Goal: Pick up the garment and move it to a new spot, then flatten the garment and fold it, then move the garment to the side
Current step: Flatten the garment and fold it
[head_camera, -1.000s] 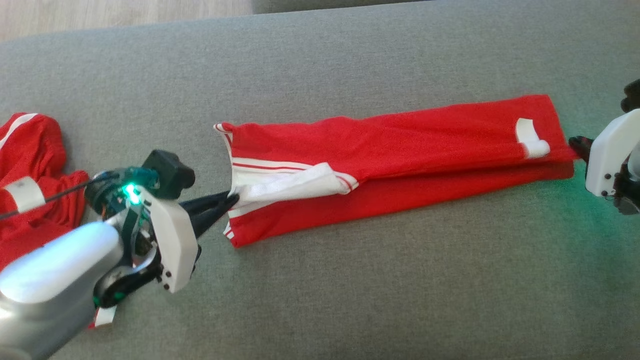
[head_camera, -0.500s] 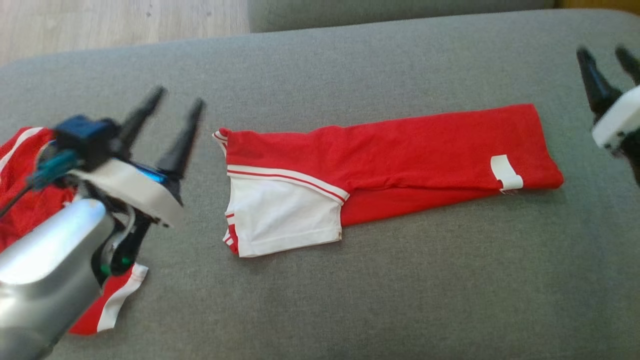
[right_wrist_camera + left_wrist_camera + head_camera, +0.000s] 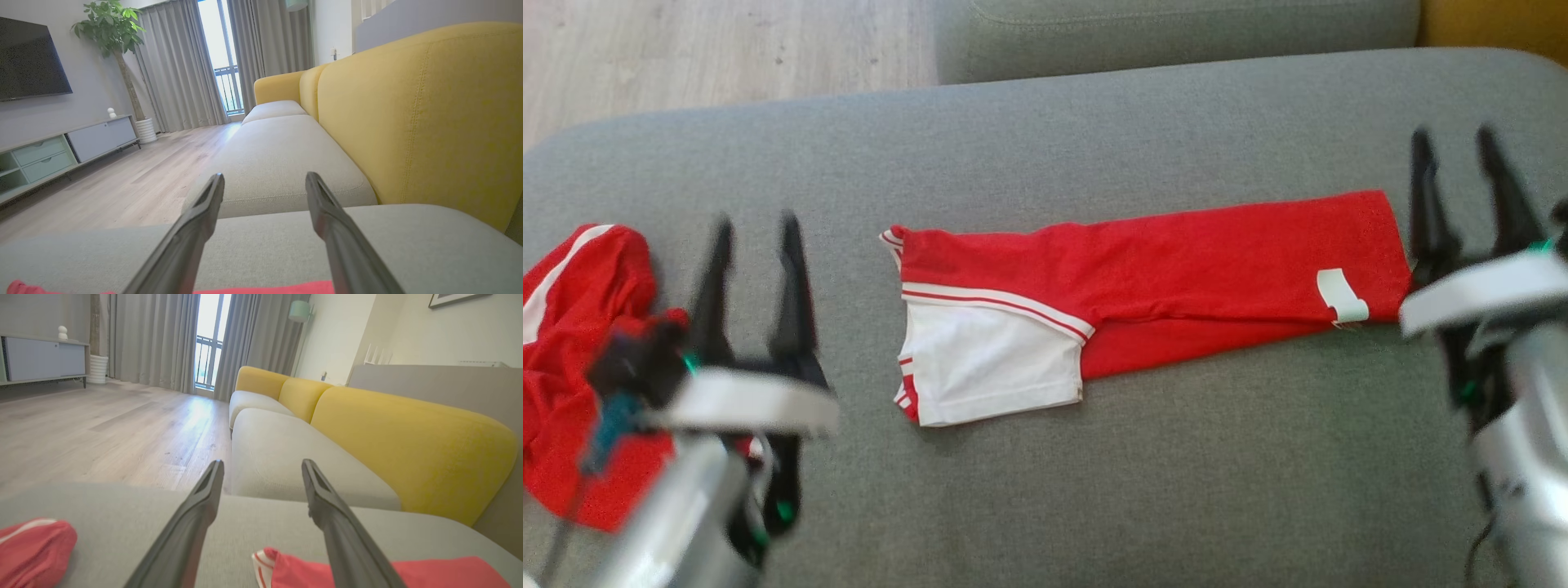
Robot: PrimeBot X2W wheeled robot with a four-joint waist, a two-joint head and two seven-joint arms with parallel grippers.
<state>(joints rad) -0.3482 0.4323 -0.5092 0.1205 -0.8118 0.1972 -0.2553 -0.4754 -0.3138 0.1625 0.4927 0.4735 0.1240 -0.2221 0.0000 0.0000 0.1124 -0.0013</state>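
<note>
Left gripper (image 3: pixel 755 224) and right gripper (image 3: pixel 1454 135) sit open, empty; dragging the garment (image 3: pixel 1143 269) to the cushion's (image 3: pixel 1094 490) left edge could wreck the fold.

Soft, bright daylight comes from the tall window (image 3: pixel 209 339), blown out to white (a pale sheen lies on the floor (image 3: pixel 192 416) below it). In the head view the left gripper (image 3: pixel 755 222) and right gripper (image 3: pixel 1454 139) are smeared with motion blur; the garment (image 3: pixel 1176 261) is sharp, its shadow thin. Wrist views bow at their edges.
</note>
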